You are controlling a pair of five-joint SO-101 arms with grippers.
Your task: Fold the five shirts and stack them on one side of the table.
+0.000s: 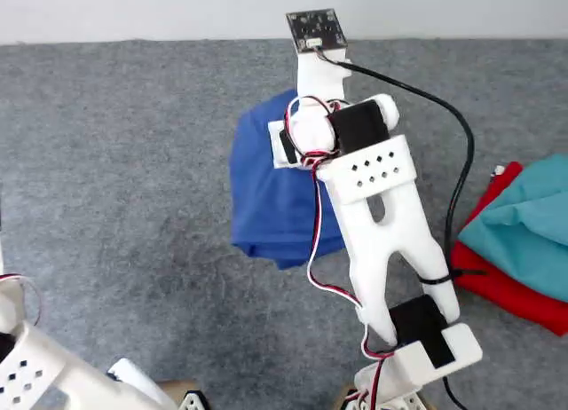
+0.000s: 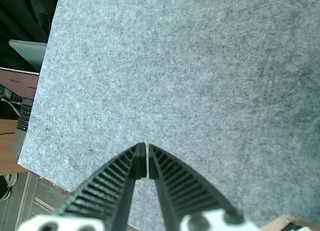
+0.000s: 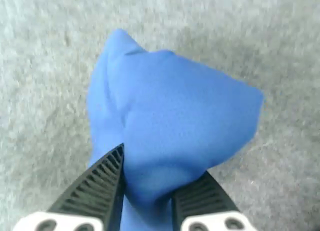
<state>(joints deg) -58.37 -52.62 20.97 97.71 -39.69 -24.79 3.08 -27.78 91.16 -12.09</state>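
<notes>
A blue shirt (image 1: 271,201) hangs bunched above the grey felt near the table's middle, partly under the right arm. In the right wrist view my right gripper (image 3: 147,178) is shut on a fold of the blue shirt (image 3: 170,121), cloth pinched between its black ribbed fingers. At the right edge a teal shirt (image 1: 528,219) rests on a red shirt (image 1: 497,281). My left gripper (image 2: 147,163) hangs above bare felt near the table's edge, fingers shut with nothing between them. The left arm's white base (image 1: 35,366) sits at the lower left of the high view.
Grey felt (image 1: 115,161) covers the table. A black cable (image 1: 457,170) runs along the right arm. Beyond the felt's edge in the left wrist view are a laptop (image 2: 22,116) and a wooden surface. The table's left half is bare felt.
</notes>
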